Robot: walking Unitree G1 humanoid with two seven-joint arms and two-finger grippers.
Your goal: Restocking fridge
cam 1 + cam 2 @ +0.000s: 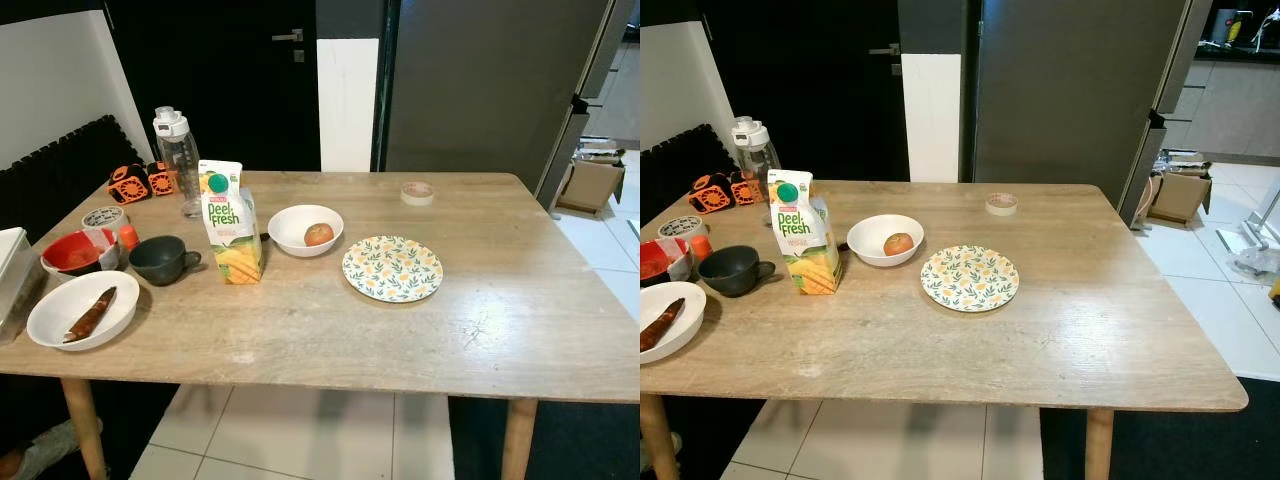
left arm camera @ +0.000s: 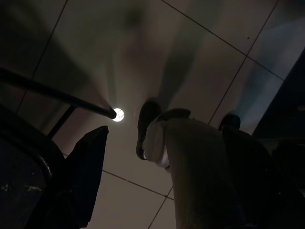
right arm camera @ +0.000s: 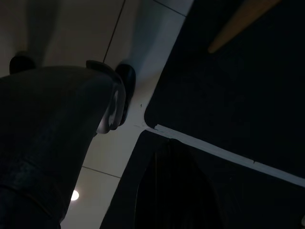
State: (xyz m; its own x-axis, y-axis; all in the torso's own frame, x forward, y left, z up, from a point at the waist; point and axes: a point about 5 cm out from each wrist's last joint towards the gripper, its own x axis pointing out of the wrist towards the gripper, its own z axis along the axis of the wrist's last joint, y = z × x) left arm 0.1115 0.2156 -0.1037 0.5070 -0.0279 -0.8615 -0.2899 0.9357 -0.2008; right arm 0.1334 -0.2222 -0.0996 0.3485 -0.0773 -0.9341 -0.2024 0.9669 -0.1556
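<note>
Wooden table (image 1: 480, 330) carries the stock, left to right: bowl (image 1: 82, 310) with a brown item, red bowl (image 1: 76, 252), mug (image 1: 163, 260), bottle (image 1: 178, 160), juice carton (image 1: 230, 224), white bowl (image 1: 305, 230) holding an apple (image 1: 318, 235), patterned plate (image 1: 392, 268), tape roll (image 1: 417, 192). Fridge (image 1: 480, 85) stands closed behind the table.

Step in hand: approach, no item picked yet. Next move calls for raising one arm and selecting an item, probably the carton.

Both arms hang idle below table level, wrist views facing dark floor tiles. Finger opening cannot be told for either gripper. All stock lies above and ahead of both grippers, well apart.
</note>
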